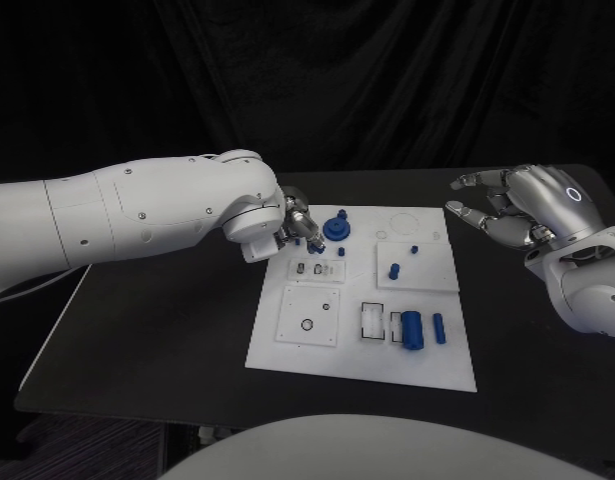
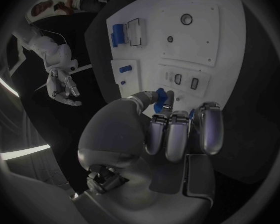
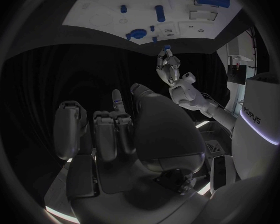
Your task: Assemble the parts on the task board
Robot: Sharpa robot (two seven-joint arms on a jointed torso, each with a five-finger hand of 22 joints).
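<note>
Over the far left corner of the white task board (image 1: 394,345), left hand (image 1: 296,225) pinching a small blue part (image 2: 160,97) — it seems — right hand (image 1: 516,210) off the board, fingers loosely curled, holding nothing.

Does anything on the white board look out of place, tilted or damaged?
Nothing stands out. The board lies flat, and the blue parts sit on it in order. The left robot hand holds a small blue part over the board's far edge.
</note>
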